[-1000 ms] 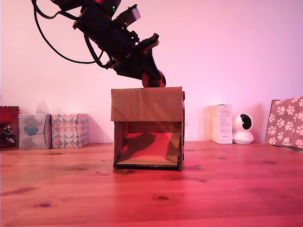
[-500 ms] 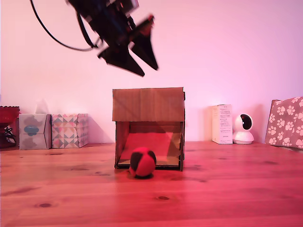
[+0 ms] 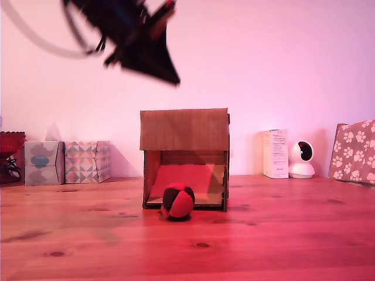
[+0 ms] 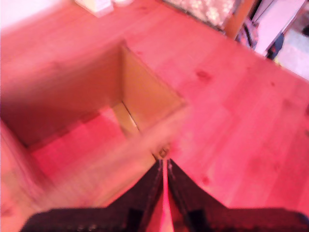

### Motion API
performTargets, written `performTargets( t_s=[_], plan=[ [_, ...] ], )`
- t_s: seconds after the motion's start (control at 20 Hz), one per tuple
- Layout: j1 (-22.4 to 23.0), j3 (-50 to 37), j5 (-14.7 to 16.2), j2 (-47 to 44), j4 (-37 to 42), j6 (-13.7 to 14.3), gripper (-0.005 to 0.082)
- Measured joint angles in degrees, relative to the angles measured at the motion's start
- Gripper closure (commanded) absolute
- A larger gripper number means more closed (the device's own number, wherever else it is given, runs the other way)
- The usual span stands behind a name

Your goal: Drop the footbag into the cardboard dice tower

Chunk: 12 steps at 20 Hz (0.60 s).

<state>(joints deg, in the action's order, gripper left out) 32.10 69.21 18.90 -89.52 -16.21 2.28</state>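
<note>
The footbag [image 3: 177, 202], a red and black ball, rests on the wooden table just in front of the lower opening of the cardboard dice tower [image 3: 184, 130]. My gripper [image 3: 173, 78] hangs high above the tower's top, toward the exterior view's left, blurred, with its dark fingers drawn together to a point and nothing between them. The wrist view looks down into the tower's open top [image 4: 145, 104], where the red ramp shows inside. There the gripper [image 4: 164, 165] shows only a thin slit between its fingers. The footbag is hidden in the wrist view.
Two patterned tissue boxes [image 3: 64, 161] and a red container [image 3: 10, 153] stand at the exterior view's back left. A white carton [image 3: 275, 153], a small white camera [image 3: 302, 159] and a paw-print box [image 3: 354, 151] stand at the back right.
The footbag left my gripper at the tower's top and came out at the lower opening, settling slightly rightward. My gripper rose, drifted left and its fingers closed.
</note>
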Motion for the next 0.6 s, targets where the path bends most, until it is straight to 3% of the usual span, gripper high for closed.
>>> performTargets(
  t_s=[0.35,0.6],
  plan=[
    [3.6,-26.1,-4.3,13.3,23.9,-2.9,0.0790],
    [3.9,-34.8,-6.5,16.8,30.8,-4.3,0.0790]
  ],
)
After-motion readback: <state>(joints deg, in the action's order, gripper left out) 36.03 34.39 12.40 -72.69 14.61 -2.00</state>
